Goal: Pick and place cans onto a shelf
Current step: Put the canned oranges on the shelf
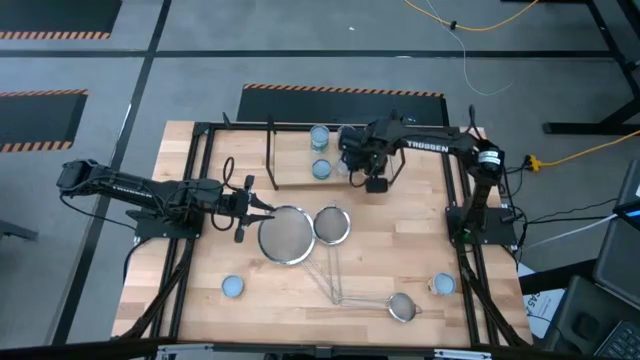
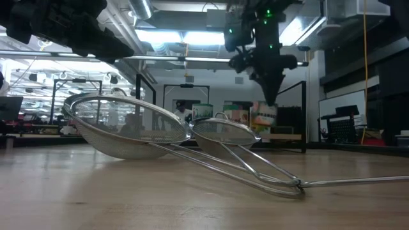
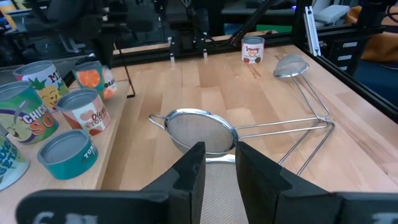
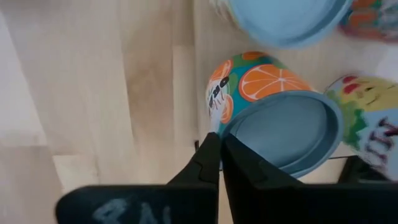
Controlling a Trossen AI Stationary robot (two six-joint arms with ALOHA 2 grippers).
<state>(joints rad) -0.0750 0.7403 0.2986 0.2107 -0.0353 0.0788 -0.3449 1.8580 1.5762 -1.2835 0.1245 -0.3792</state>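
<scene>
The shelf (image 1: 272, 160) of thin black rods stands at the table's far middle, with cans on it (image 1: 320, 135) (image 1: 321, 170). In the left wrist view several cans (image 3: 83, 112) stand on its board. My right gripper (image 1: 352, 168) is shut and points down just over an orange-labelled can (image 4: 273, 118) at the shelf; it shows above the cans in the low view (image 2: 271, 96). My left gripper (image 3: 220, 163) is open and empty, raised over the table's left, facing the large strainer (image 1: 285, 237). Two more cans stand on the table, near left (image 1: 232, 287) and near right (image 1: 443, 284). My right gripper's shut fingertips (image 4: 213, 144) stand right at the near rim (image 4: 231, 129) of the orange-labelled can's top, coming from above. I cannot tell whether they touch it. The can stands upright.
Three mesh strainers lie in the table's middle, large (image 1: 285, 237), medium (image 1: 332, 225) and small (image 1: 402, 307), with long handles crossing toward the near edge. A black frame (image 1: 200, 130) edges the table.
</scene>
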